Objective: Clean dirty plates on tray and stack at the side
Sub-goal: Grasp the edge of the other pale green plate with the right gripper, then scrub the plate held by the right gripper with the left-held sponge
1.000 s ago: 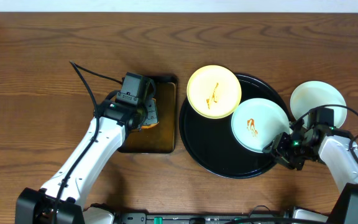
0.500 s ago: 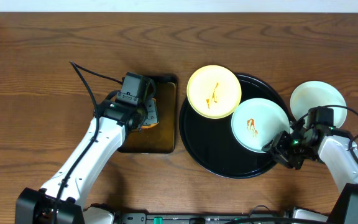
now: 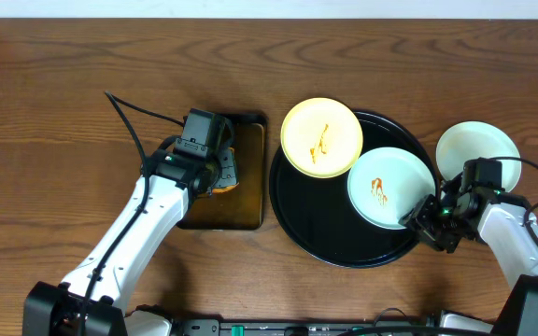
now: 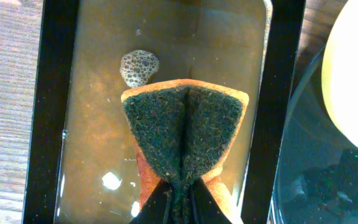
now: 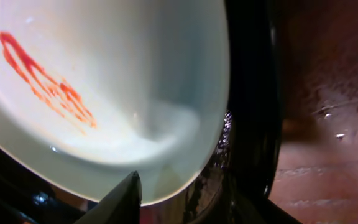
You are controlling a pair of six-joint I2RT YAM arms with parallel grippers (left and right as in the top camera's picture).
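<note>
The black tray (image 3: 325,235) holds two dirty plates. A pale yellow plate (image 3: 321,137) with an orange smear rests on its far rim. A mint-white plate (image 3: 390,187) with a red smear lies tilted at its right side and fills the right wrist view (image 5: 104,74). A third mint-white plate (image 3: 477,147) lies on the table to the right of the tray. My right gripper (image 3: 422,217) is open, and its fingers (image 5: 188,186) straddle the near edge of the smeared plate by the tray rim (image 5: 247,93). My left gripper (image 3: 224,174) is shut on a folded sponge (image 4: 185,124).
A rectangular dark brown pan (image 3: 250,140) with brownish water and a foam patch (image 4: 139,67) sits left of the tray; the sponge hangs over it. The tray rim (image 4: 303,168) and the yellow plate (image 4: 356,74) border the pan's right side. A black cable (image 3: 134,117) trails over the table.
My right gripper has shifted slightly to the right and away from me along the plate's edge. The left arm and sponge have not moved.
</note>
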